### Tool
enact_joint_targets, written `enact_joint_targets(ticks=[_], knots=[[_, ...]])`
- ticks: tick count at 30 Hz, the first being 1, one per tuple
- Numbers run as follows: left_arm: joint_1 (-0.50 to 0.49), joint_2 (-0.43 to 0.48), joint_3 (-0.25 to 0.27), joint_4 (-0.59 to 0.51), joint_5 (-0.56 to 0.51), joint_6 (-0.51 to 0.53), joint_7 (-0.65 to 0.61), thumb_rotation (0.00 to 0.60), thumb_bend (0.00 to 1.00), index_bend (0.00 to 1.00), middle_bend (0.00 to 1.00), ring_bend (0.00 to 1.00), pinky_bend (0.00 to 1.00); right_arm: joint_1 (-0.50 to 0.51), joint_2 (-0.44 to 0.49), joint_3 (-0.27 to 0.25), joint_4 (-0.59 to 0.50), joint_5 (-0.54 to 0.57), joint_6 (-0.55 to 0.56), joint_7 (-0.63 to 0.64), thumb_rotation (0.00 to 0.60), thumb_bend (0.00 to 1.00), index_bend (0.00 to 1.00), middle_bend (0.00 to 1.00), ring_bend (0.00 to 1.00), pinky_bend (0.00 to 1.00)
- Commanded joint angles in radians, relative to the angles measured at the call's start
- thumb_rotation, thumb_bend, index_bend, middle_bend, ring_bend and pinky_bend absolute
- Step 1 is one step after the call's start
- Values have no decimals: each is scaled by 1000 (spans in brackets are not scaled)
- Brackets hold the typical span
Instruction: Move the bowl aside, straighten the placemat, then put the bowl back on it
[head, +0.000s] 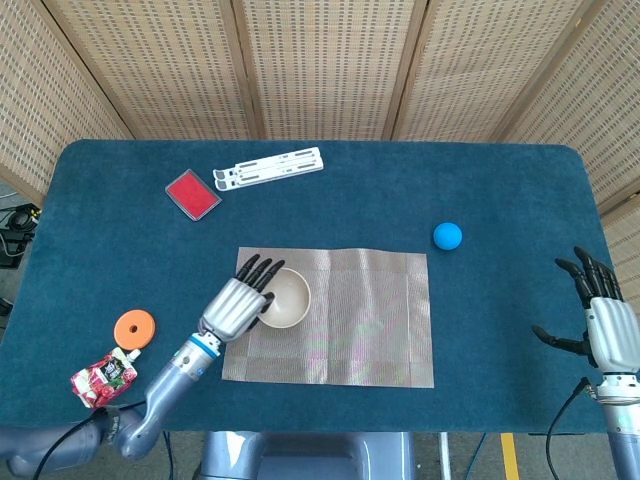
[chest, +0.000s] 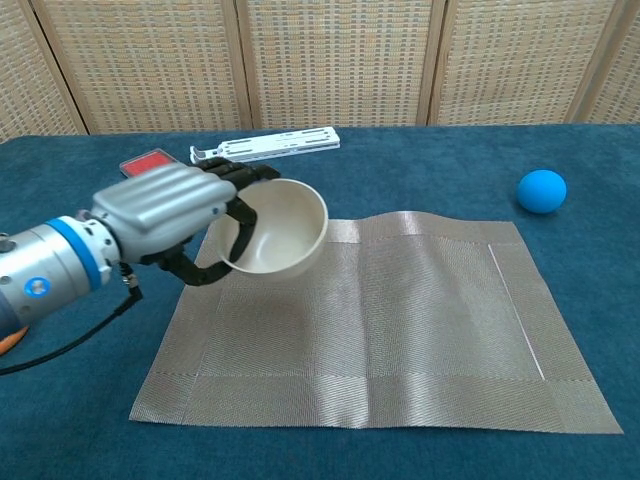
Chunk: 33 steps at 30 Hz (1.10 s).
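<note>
My left hand (head: 238, 303) (chest: 172, 209) grips the rim of a beige bowl (head: 286, 297) (chest: 274, 228), with fingers hooked inside it. The bowl is held over the left part of the grey woven placemat (head: 360, 320) (chest: 420, 320); the chest view shows it tilted and above the mat. The placemat lies flat and square to the table, with a slight ripple at its far edge. My right hand (head: 605, 325) hovers open at the table's right edge, far from the mat; the chest view does not show it.
A blue ball (head: 447, 235) (chest: 541, 190) lies right of the mat. A red pad (head: 192, 193) and a white folding stand (head: 268, 166) (chest: 265, 146) sit at the back left. An orange disc (head: 134, 327) and a red snack pouch (head: 102, 378) lie front left.
</note>
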Motion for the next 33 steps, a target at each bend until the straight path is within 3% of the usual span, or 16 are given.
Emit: enact_joint_targets(ticks=[1, 13, 19, 21, 28, 33], knots=[[-44, -70, -28, 3, -69, -41, 74, 600, 449, 683, 0, 0, 0, -1, 4, 1, 0, 0, -1, 9, 600, 168, 182, 0, 0, 0], [-119, -180, -66, 40, -217, -82, 192, 600, 427, 624, 0, 0, 0, 1, 13, 4, 8, 6, -12, 41, 600, 168, 182, 0, 0, 0], [-136, -199, -60, 42, -266, -77, 220, 600, 188, 408, 0, 0, 0, 0, 17, 5, 7, 5, -12, 50, 600, 168, 182, 0, 0, 0], [-137, -195, -56, 35, -279, -70, 228, 600, 157, 338, 0, 0, 0, 0, 18, 4, 6, 4, -10, 50, 600, 168, 182, 0, 0, 0], [-94, -91, -35, -94, -301, 5, 233, 600, 150, 207, 0, 0, 0, -2, 18, 3, 4, 1, -5, 42, 600, 168, 182, 0, 0, 0], [-3, 34, 11, -179, -193, 138, 118, 600, 150, 202, 0, 0, 0, 0, 13, 1, 5, 0, -6, 25, 600, 168, 182, 0, 0, 0]])
